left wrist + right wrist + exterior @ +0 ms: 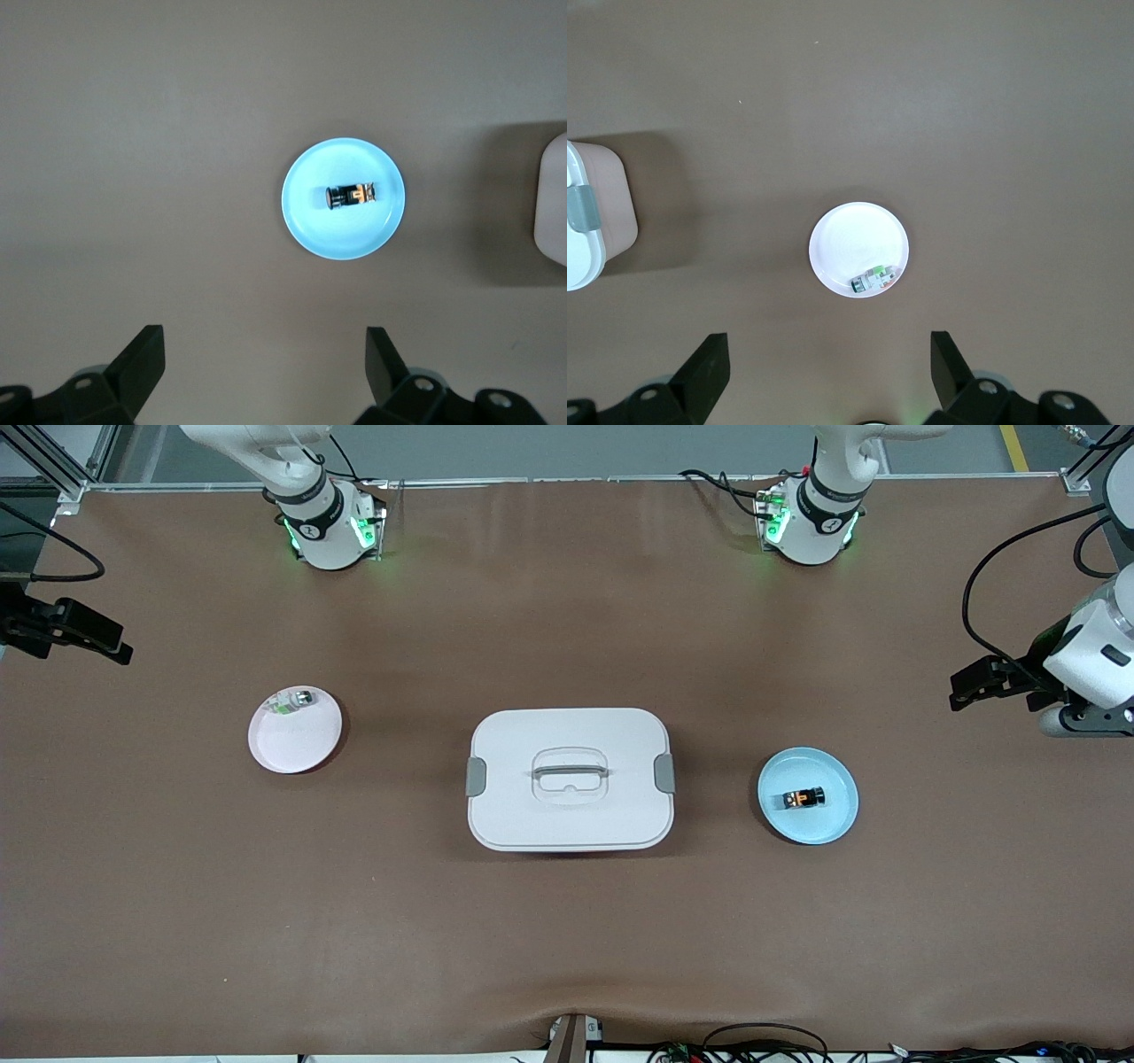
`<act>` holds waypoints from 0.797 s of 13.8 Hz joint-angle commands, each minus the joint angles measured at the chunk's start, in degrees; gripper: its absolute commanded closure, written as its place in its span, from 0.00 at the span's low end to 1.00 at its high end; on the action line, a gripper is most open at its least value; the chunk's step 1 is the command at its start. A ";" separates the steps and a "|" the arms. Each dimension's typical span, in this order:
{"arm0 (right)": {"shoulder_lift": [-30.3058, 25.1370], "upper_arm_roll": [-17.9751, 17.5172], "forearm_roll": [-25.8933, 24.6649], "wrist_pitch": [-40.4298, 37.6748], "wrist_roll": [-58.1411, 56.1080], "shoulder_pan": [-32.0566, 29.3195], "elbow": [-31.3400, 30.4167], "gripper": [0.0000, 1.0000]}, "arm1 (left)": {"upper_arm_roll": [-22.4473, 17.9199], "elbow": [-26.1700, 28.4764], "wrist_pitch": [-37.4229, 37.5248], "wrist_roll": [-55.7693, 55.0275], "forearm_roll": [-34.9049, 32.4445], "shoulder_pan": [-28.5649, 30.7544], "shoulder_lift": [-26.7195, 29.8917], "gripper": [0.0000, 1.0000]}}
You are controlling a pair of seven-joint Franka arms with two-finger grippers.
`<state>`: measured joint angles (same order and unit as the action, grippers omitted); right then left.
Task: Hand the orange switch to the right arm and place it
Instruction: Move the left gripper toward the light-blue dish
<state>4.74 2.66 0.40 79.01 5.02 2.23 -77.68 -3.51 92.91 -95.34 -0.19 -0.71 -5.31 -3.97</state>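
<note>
The orange switch [803,798], a tiny black block with an orange part, lies on its side in the light blue plate [833,825] toward the left arm's end of the table. In the left wrist view the switch [352,195] lies in that plate [310,228]. My left gripper [263,341] is open and empty, high over the bare table beside the blue plate. My right gripper [829,345] is open and empty, high over the table beside the pale pink plate [849,237]. Both hands are at the sides of the front view.
A white lidded box [570,779] with a handle stands mid-table between the plates. The pale pink plate [297,740] toward the right arm's end holds a small clear-green-and-silver piece [295,700].
</note>
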 commanded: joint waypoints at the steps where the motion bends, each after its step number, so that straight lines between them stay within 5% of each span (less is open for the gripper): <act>1: -1.40 -0.11 -0.48 0.53 0.34 -0.12 -1.25 0.00 | 0.00 -0.98 1.91 0.19 0.01 -0.57 -0.68 0.00; 11: -1.40 -0.11 -0.13 1.50 0.34 -0.12 -1.34 0.00 | 1.93 -0.98 -6.59 -9.04 3.43 -5.85 -12.27 0.00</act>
<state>4.74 2.70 0.40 79.78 5.02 2.23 -77.68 -1.61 93.08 -99.59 -8.51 1.17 -10.96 -13.94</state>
